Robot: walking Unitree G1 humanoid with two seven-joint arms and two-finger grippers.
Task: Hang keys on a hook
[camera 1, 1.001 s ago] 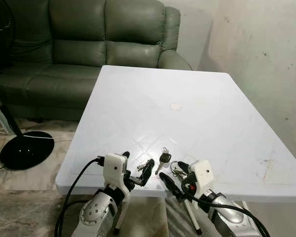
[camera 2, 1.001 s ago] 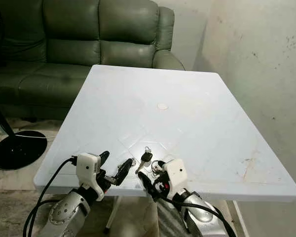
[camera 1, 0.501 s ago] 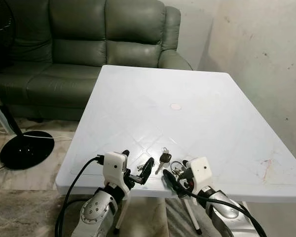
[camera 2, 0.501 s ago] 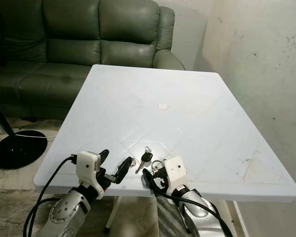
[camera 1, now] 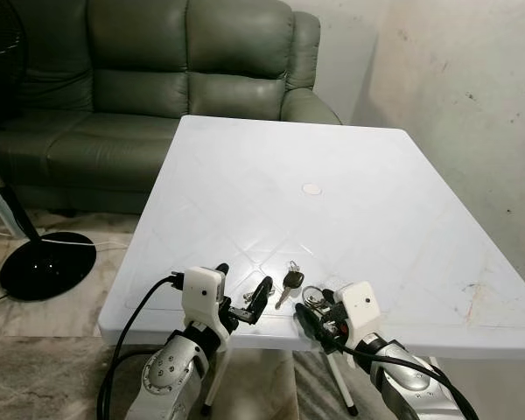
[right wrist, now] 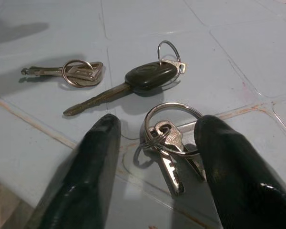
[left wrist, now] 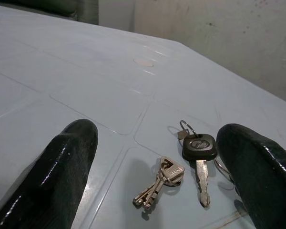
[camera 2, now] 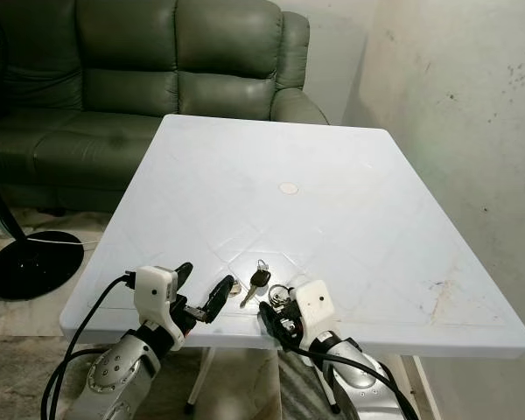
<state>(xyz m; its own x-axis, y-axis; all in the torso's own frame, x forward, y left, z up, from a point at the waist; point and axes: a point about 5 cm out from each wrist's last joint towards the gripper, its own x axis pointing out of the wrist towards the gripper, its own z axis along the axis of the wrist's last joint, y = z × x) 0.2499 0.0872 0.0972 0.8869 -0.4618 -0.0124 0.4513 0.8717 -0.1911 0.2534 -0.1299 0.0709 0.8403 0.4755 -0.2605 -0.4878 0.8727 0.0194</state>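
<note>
three key sets lie by the table's (camera 1: 350,219) near edge. the right gripper (right wrist: 157,157) is spread around the ringed keys (right wrist: 169,138); the left gripper (left wrist: 152,157) is spread near the small keys (left wrist: 158,185). the black-headed key (left wrist: 199,150) points its blade toward that edge.

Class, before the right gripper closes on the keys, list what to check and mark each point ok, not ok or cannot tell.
1. Right gripper open: ok, fingers apart.
2. Ring bunch between its fingers: ok, the large ring lies in the gap.
3. Black key out of the grasp: ok, it lies beyond the fingertips.
4. Left gripper out of the way: ok, open beside the small bunch.
5. Keys on the table, not over the edge: ok, though near the front edge.
6. Hook location: cannot tell.
</note>
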